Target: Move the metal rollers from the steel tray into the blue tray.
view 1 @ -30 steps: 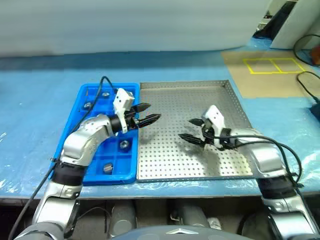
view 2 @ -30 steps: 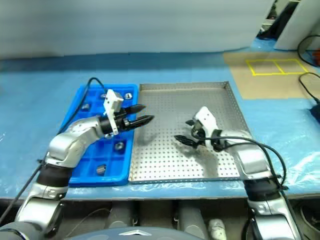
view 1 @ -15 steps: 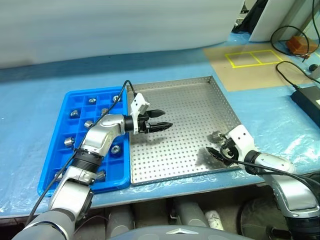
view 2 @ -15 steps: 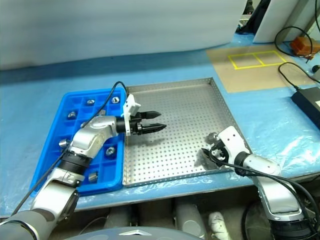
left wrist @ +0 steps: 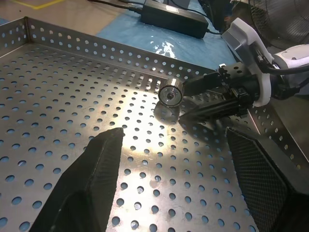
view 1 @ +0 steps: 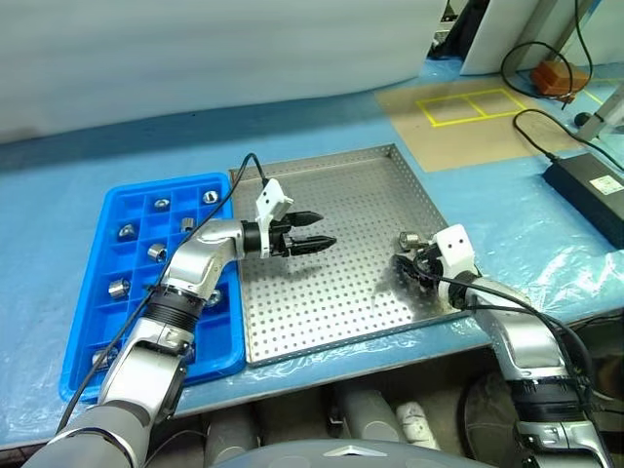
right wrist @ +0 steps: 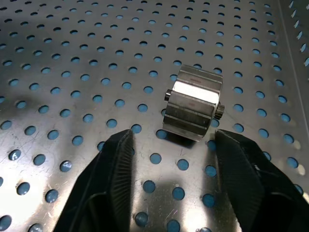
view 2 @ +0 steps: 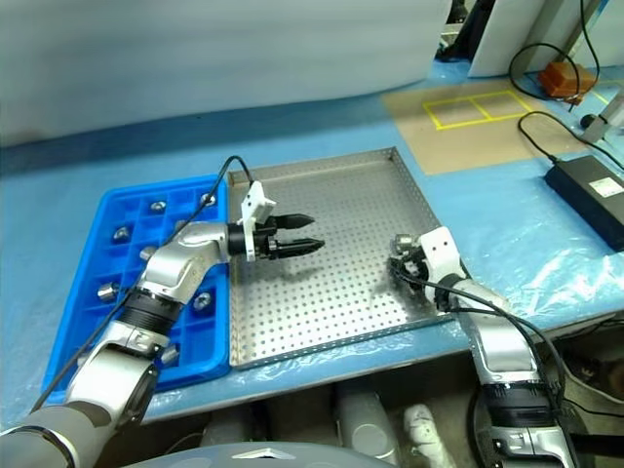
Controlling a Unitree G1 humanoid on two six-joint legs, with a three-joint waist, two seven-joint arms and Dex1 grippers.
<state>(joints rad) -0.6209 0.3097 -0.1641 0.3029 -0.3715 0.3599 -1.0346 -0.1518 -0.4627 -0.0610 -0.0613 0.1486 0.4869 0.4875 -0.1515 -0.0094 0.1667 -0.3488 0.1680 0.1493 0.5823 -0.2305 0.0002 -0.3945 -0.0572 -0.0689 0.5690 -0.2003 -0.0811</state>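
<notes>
1. We find the large square grey steel tray (view 1: 331, 292) with a perforated floor and low rim lying on the blue-covered surface (view 1: 58, 185), with the bright blue plastic compartment tray (view 1: 83, 322) touching its left side.

2. One small shiny silver metal roller (right wrist: 194, 103) with a central hole lies on its side on the steel tray floor, near the right rim; it also shows in the left wrist view (left wrist: 170, 94) and in the head view (view 1: 407, 239).

3. The right claw (right wrist: 171, 164) is low over the steel tray with its two black fingers apart, one on each side of the roller's near end. We see a gap between the fingers and the roller; it is released, grasping nothing.

4. The left claw (view 1: 317, 229) hangs over the left-centre of the steel tray, pointing level toward the right arm. Its fingers (left wrist: 91, 179) stand wide apart and hold nothing.

5. Several more silver rollers (view 1: 156, 252) sit in separate compartments of the blue tray; we count about seven in the head views, but some lie partly behind the left arm.

6. A black power brick (view 1: 585, 190) with cables lies on the surface, well apart to the right of the steel tray.
</notes>
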